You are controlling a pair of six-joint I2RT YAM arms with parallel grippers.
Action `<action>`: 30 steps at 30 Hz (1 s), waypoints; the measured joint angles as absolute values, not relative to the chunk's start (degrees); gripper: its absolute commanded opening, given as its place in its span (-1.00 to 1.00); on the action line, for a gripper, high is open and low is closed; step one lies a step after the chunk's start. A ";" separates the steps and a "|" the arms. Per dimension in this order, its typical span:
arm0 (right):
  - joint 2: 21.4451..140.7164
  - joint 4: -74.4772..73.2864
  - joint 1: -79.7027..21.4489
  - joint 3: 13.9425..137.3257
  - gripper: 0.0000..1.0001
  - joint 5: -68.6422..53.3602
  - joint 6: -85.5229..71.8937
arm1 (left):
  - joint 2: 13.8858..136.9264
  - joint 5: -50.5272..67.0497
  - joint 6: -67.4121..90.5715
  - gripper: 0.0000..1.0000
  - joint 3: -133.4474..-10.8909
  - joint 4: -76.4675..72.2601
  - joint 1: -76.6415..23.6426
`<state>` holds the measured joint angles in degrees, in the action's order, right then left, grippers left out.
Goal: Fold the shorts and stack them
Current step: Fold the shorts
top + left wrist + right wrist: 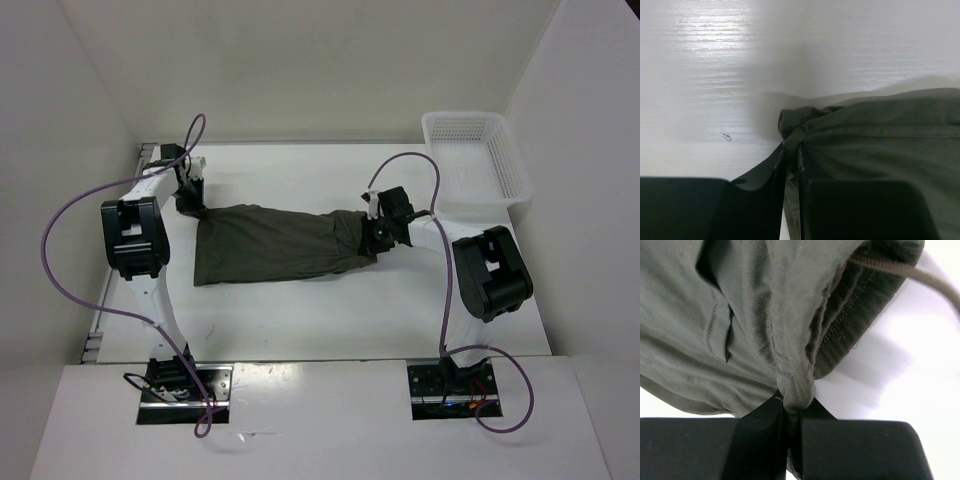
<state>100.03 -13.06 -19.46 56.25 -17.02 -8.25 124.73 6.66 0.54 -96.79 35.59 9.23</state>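
Observation:
The dark olive-green shorts (275, 245) lie stretched across the middle of the white table, folded lengthwise, leg hems at the left and waistband at the right. My left gripper (190, 205) is shut on the far left corner of the shorts (865, 145), with cloth pinched between its fingers (765, 172). My right gripper (378, 235) is shut on the waistband end; in the right wrist view a bunch of ribbed fabric (795, 385) is squeezed in it, and the brown drawstring (910, 272) trails off to the upper right.
A white mesh basket (475, 160) stands at the back right corner of the table. The table's walls close in at left, back and right. Purple cables loop off both arms.

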 measured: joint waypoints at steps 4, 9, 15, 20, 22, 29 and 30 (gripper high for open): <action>99.96 -13.26 -19.53 57.52 -1.00 -16.03 -3.60 | 124.73 5.37 0.25 0.06 -96.99 35.62 9.32; 99.57 -15.00 -19.49 58.72 -1.00 -15.03 1.50 | 124.03 6.33 0.16 0.34 -96.92 35.77 10.13; 99.07 -20.14 -18.15 64.27 -1.00 -12.78 6.48 | 114.15 12.16 0.23 0.41 -88.95 36.49 10.66; 99.04 -24.67 -15.07 70.67 -1.00 -7.46 9.54 | 110.93 18.26 0.27 0.50 -82.63 37.56 10.31; 99.04 -25.69 -14.00 72.88 -1.00 -3.57 10.87 | 111.85 19.94 0.23 0.61 -81.62 38.04 9.30; 98.04 -27.27 -12.71 75.61 -1.00 7.57 15.14 | 117.01 26.98 0.27 0.87 -84.99 38.54 -0.30; 97.73 -27.66 -12.71 75.77 -1.00 8.64 15.86 | 117.99 28.01 0.19 0.87 -86.24 38.30 -1.52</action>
